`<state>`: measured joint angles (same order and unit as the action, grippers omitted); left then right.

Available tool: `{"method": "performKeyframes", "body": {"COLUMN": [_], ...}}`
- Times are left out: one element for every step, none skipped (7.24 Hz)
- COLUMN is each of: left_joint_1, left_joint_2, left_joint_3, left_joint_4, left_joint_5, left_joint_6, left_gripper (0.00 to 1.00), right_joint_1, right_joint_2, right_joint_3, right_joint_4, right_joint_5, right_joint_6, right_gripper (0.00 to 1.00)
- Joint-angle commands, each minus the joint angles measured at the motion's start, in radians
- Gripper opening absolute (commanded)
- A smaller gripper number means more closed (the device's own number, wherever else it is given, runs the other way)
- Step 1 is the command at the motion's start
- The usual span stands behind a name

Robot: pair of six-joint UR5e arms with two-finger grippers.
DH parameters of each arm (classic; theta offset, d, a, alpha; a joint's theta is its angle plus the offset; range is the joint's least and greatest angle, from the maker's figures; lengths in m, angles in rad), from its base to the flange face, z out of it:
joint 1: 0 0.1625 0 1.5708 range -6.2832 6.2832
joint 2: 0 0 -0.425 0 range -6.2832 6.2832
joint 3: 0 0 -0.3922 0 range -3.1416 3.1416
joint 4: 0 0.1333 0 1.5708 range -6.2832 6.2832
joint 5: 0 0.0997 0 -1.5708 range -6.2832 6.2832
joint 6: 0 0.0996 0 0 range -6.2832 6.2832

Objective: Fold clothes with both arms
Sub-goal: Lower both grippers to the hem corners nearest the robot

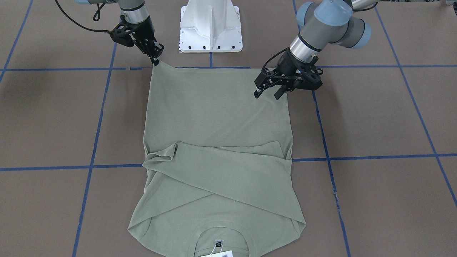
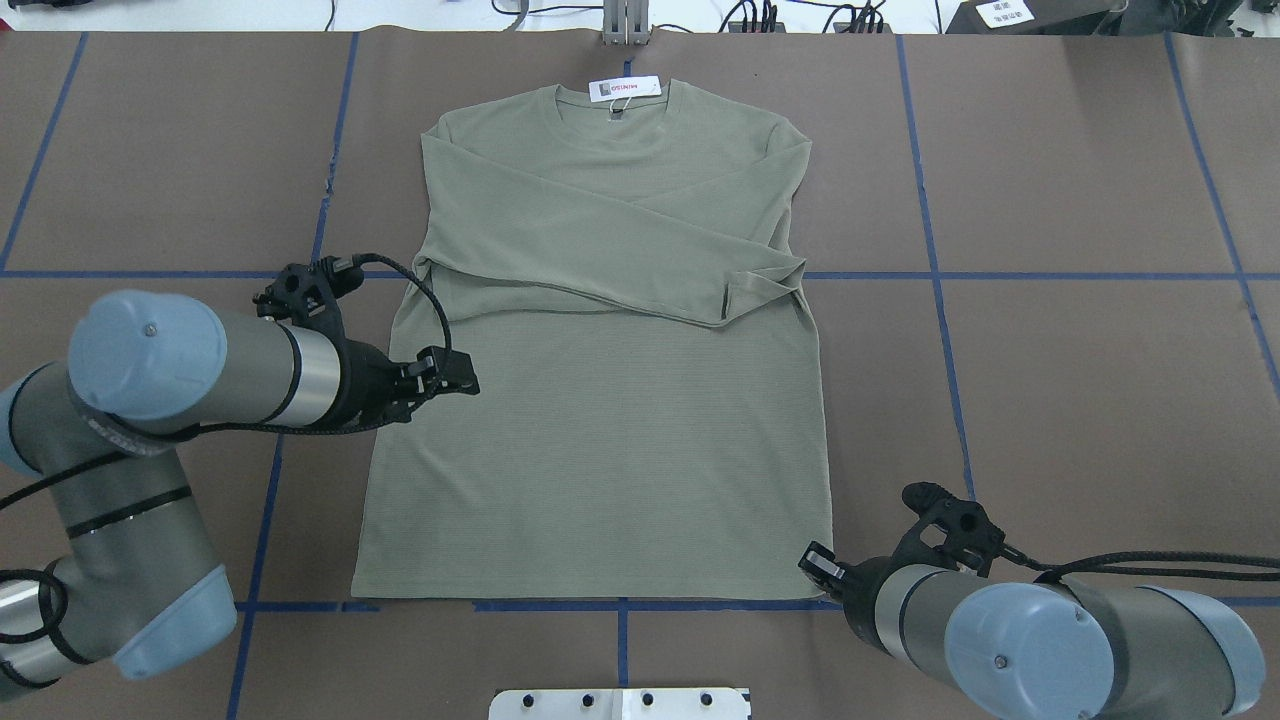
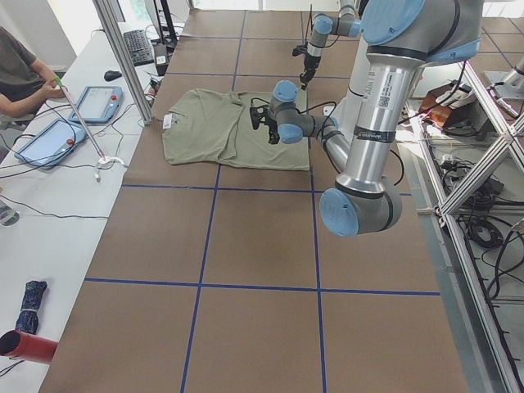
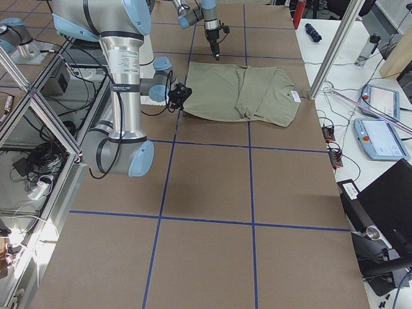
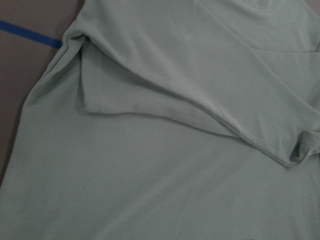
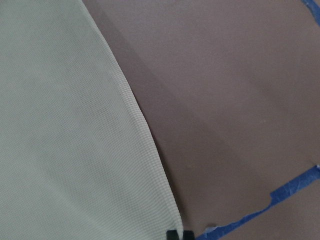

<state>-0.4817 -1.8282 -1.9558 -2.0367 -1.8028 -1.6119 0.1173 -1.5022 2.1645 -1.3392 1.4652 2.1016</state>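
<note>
The sage-green shirt (image 2: 600,450) lies flat on the brown table, collar and white hang tag (image 2: 624,88) at the far edge, both sleeves folded across the chest. My right gripper (image 1: 156,59) is shut on the hem corner nearest the robot, which is drawn up into a small peak; its fingertips (image 6: 178,234) meet at the fabric's corner. My left gripper (image 1: 267,94) is open and empty, just above the shirt's other side edge (image 2: 400,400), short of the hem. The left wrist view shows the folded sleeves (image 5: 150,100), the shirt body and a strip of taped table.
The white pedestal base (image 1: 210,28) stands just behind the hem. Blue tape lines (image 2: 940,275) cross the table. In the exterior left view a person sits at a side bench with tablets (image 3: 98,102) beyond the collar end.
</note>
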Motion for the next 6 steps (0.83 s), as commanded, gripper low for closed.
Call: {"method": "performKeyframes", "body": {"left_joint_1": [0.138,0.193,0.199,0.199,0.201,0.216], "left_joint_2": [0.027,0.036,0.064,0.091,0.130,0.165], "left_joint_3": [-0.080,-0.078,-0.084,-0.086,-0.087,-0.089], "left_joint_4": [0.127,0.130,0.131,0.131,0.130,0.128], "left_joint_5": [0.110,0.158,0.163,0.163,0.161,0.164], "left_joint_6": [-0.102,-0.147,-0.163,-0.166,-0.186,-0.187], "left_gripper": [0.90,0.90,0.90,0.90,0.90,0.90], "right_joint_1": [0.004,0.002,0.002,0.002,0.002,0.002], "right_joint_2": [-0.009,-0.007,-0.007,-0.007,-0.007,-0.007], "right_joint_3": [0.001,0.003,0.005,0.005,0.005,0.005], "right_joint_4": [0.000,0.000,0.000,0.000,0.000,-0.003], "right_joint_5": [0.001,0.001,0.001,0.001,0.000,0.000], "right_joint_6": [0.000,0.000,0.000,0.000,0.000,0.001], "right_gripper": [0.00,0.00,0.00,0.00,0.00,0.00]}}
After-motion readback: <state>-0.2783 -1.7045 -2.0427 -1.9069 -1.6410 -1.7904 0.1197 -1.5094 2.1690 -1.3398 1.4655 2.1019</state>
